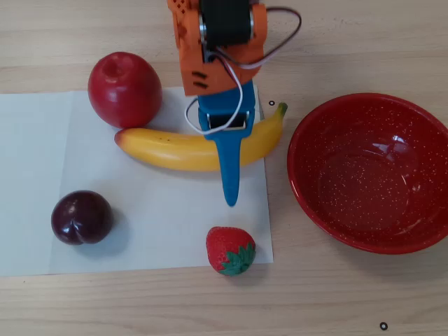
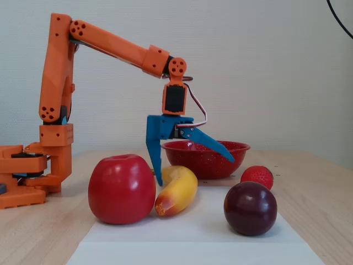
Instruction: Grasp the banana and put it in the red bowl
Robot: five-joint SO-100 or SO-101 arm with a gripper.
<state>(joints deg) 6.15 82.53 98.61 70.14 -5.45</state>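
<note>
The banana [image 1: 175, 149] lies on a white sheet, its green stem pointing at the red bowl [image 1: 369, 171]; it also shows in the fixed view [image 2: 177, 190]. The speckled red bowl stands empty to the right in the overhead view and behind the fruit in the fixed view [image 2: 205, 160]. My blue gripper [image 1: 222, 166] is open wide right over the banana's middle. One finger points down at the banana's far side. The other slants out above its near side [image 2: 195, 171]. The gripper holds nothing.
A red apple [image 1: 124, 89] touches the banana's orange end. A dark plum [image 1: 82, 217] and a strawberry [image 1: 230, 250] lie on the sheet [image 1: 161, 224] nearer the front edge. The orange arm base [image 2: 33, 165] stands at the left in the fixed view.
</note>
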